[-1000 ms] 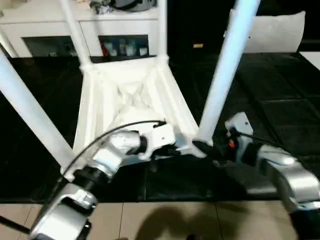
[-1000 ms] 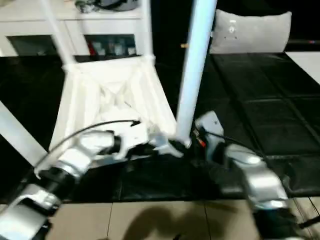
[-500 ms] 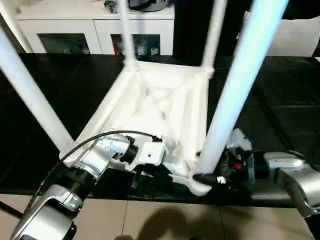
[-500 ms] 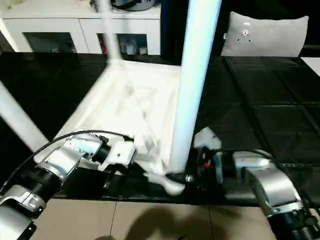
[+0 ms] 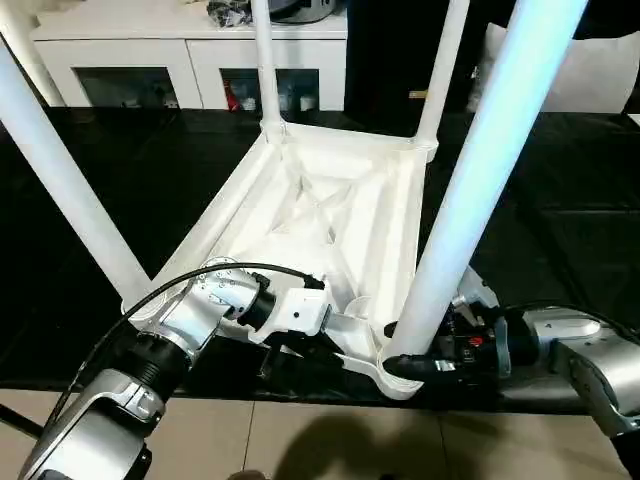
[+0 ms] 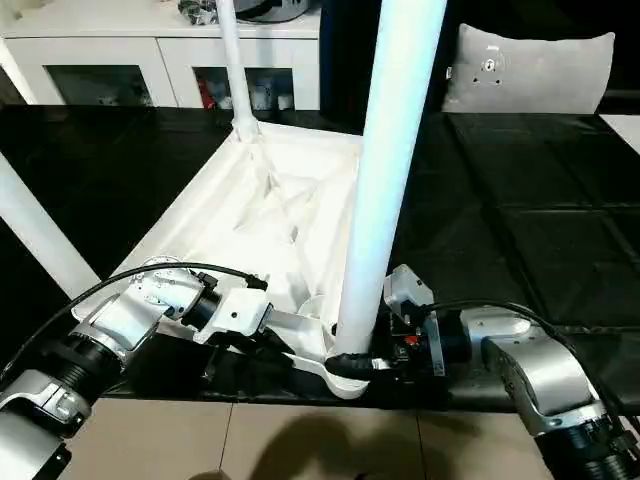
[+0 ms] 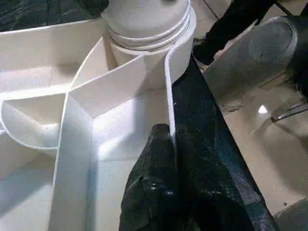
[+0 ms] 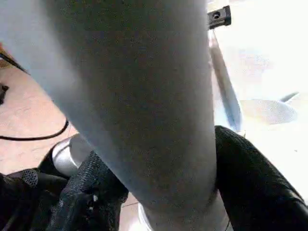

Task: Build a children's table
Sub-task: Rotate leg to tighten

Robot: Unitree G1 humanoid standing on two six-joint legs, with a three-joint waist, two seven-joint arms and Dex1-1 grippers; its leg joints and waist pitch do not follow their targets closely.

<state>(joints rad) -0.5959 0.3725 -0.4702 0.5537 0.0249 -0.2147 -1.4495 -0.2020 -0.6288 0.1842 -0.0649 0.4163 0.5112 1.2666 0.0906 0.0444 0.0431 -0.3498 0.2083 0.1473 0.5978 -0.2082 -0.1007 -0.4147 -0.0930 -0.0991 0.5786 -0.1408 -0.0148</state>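
Children's table (image 5: 330, 215) lies upside down on the black-covered work table (image 5: 560, 215), all four legs standing in their sockets. Left gripper (image 7: 163, 144) pinches the near rim, fingers together; right gripper (image 6: 350, 362) clamps the near right leg (image 5: 470, 200) at its base. Probably seating this last leg (press down firmly). White cabinet (image 5: 190, 60) stands far behind.

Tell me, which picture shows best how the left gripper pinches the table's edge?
The left wrist view: the left gripper is shut on the table, its black fingers pinching the thin white rim near the corner socket. In both eye views the gripper hides under its white wrist, beside that rim.
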